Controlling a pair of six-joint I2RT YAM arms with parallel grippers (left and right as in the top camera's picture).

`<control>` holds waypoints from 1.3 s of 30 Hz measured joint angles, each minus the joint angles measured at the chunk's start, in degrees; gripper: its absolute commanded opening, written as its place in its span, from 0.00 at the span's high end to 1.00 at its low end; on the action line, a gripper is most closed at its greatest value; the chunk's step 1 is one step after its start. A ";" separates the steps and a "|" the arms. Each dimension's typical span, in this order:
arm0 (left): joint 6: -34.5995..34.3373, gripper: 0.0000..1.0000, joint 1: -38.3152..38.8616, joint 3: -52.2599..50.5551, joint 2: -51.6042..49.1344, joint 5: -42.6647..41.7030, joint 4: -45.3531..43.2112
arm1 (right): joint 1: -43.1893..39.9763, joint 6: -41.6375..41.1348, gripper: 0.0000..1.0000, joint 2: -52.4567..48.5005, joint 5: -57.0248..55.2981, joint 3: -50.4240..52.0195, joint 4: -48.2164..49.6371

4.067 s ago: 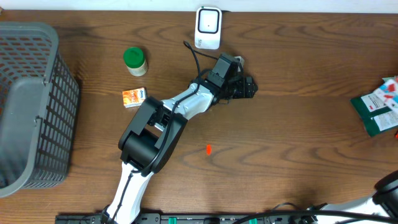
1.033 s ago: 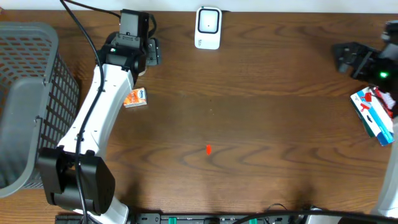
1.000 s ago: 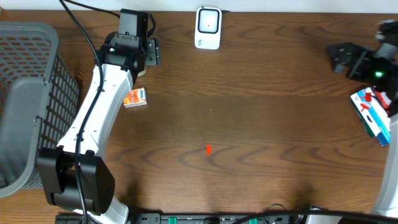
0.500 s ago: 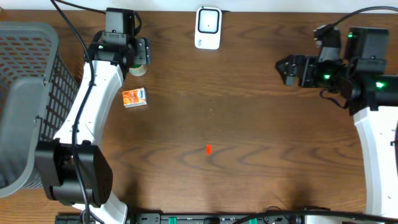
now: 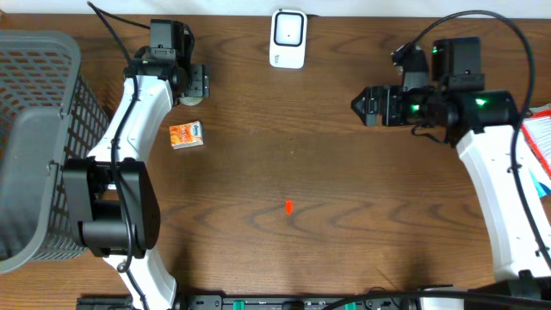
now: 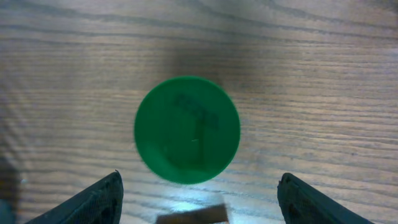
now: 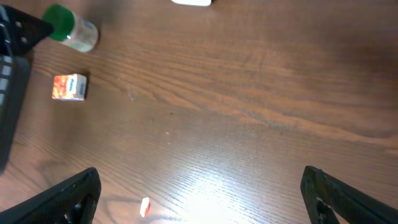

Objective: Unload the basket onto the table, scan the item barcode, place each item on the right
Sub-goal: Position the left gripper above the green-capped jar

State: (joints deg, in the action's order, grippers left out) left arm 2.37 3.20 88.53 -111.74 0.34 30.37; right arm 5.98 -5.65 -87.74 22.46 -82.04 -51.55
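Note:
A small jar with a green lid (image 6: 186,129) stands upright on the wooden table at the back left. My left gripper (image 6: 199,205) hovers straight above it, open, its dark fingers (image 6: 93,202) wide on either side of the lid and not touching. From overhead the left gripper (image 5: 191,83) covers most of the jar (image 5: 190,100). The white barcode scanner (image 5: 288,39) sits at the back centre. My right gripper (image 5: 362,107) hangs open and empty over the right half of the table, pointing left; its own view (image 7: 202,199) shows bare wood between the fingers.
A small orange box (image 5: 186,135) lies in front of the jar. A red mark (image 5: 288,207) sits mid-table. A grey mesh basket (image 5: 39,146) fills the left edge. A green and red packet (image 5: 539,138) lies at the right edge, partly under the right arm.
The right arm has swung in from the right edge toward the table's middle, gripper open. The left gripper has shifted far left and settled over the jar.

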 measured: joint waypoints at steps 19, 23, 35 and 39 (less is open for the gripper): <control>0.90 0.21 0.00 0.00 -3.34 -0.63 -6.36 | 3.32 -1.60 0.01 -1.40 -0.24 5.70 6.23; 0.44 0.21 -0.44 0.00 -3.34 -0.74 -6.34 | 3.32 -1.77 0.01 -1.42 -0.22 5.70 6.23; -1.29 0.02 -2.05 0.00 -3.34 -1.11 -6.19 | 3.32 -1.79 0.01 -1.42 -0.22 5.70 6.23; -1.31 0.02 -2.01 0.00 -3.34 -1.29 -6.19 | 3.32 -1.79 0.01 -1.40 -0.22 5.73 6.25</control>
State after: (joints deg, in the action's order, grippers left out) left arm 1.06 1.19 88.53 -115.09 -0.95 24.18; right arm 9.30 -7.44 -89.14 22.24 -76.31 -45.30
